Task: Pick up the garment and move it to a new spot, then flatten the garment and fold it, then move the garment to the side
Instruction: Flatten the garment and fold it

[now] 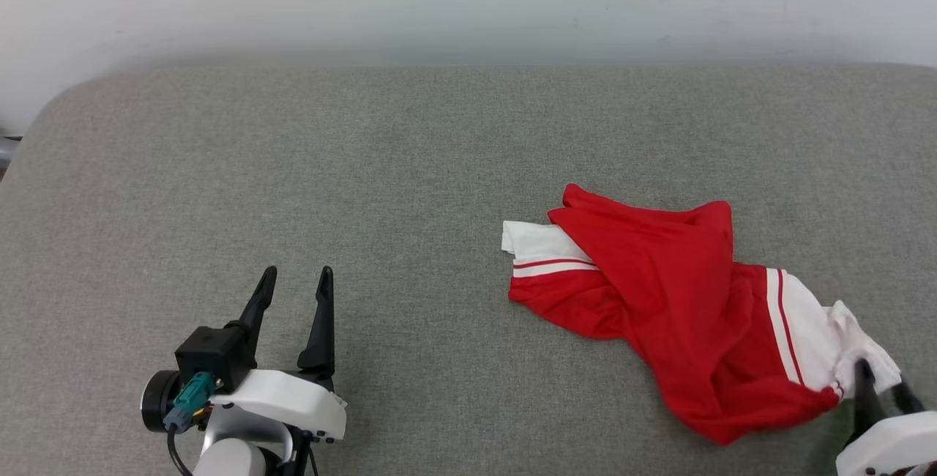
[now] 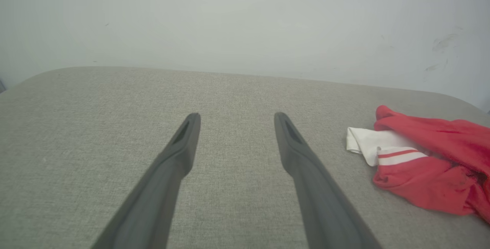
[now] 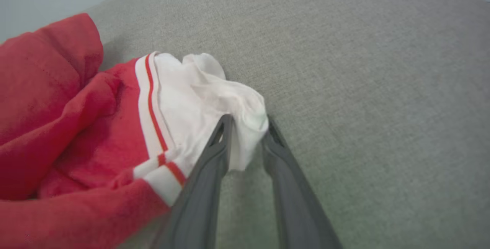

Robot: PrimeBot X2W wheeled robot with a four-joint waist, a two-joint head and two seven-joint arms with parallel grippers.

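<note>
Lighting bright, even, diffuse; 1 soft shadow beside the garment (image 3: 57, 88). Right wrist view slightly blurred, with a greenish cast on the grey surface (image 3: 363, 134) at bottom.

Grey fabric-covered surface (image 1: 366, 168) is spreading wide and flat, weave fine and even. Its far edge is running straight along the back, and the far left corner (image 1: 66, 99) is curving round. Plain off-white wall (image 1: 468, 0) is standing right behind it. A soft shadow band (image 1: 293, 57) is sitting where the two are meeting. Wall is carrying a few dark scuff marks (image 2: 440, 44), showing at the right of the left wrist view. Light is falling soft and diffuse, slightly cool. A faint green cast (image 1: 483, 190) is tinting the weave mid-surface. Something small and dark grey (image 1: 6, 150) is poking in at the left edge, too little showing to tell what.
</note>
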